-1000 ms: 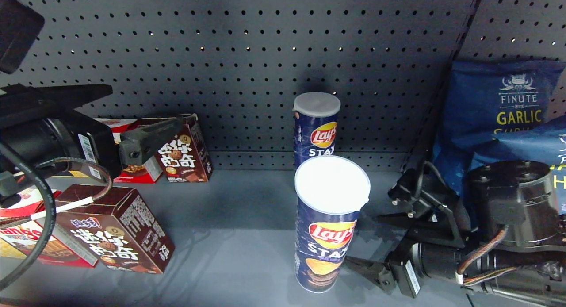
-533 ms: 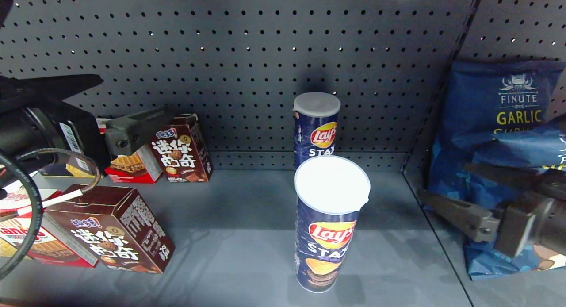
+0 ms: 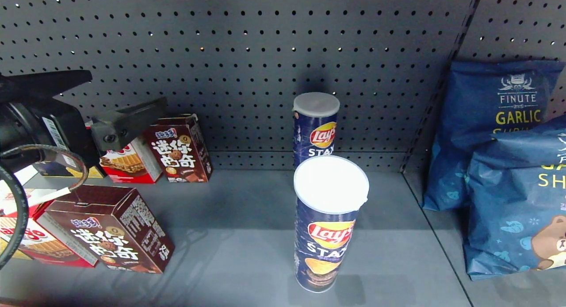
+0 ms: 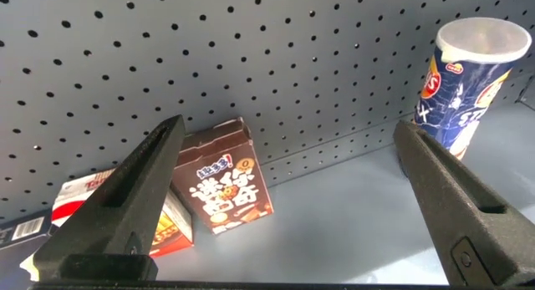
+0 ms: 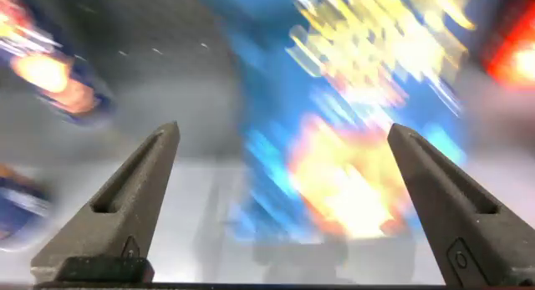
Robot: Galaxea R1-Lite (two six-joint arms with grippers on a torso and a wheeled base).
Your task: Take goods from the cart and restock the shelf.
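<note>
Shelf floor (image 3: 247, 218) runs wide between front can (image 3: 329, 236) and brown box (image 3: 115, 229) — left gripper (image 4: 288, 127), right gripper (image 5: 284, 129) spread.

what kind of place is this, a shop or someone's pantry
Most likely a shop's snack aisle: a grey shelf with a pegboard back, stocked with chip cans, brown biscuit boxes and blue snack bags.

Can't make out anything past the right gripper (image 5: 284, 129), just smear. Can't see the base of rear can (image 3: 316, 121) behind front can (image 3: 329, 227), mid frame.
</note>
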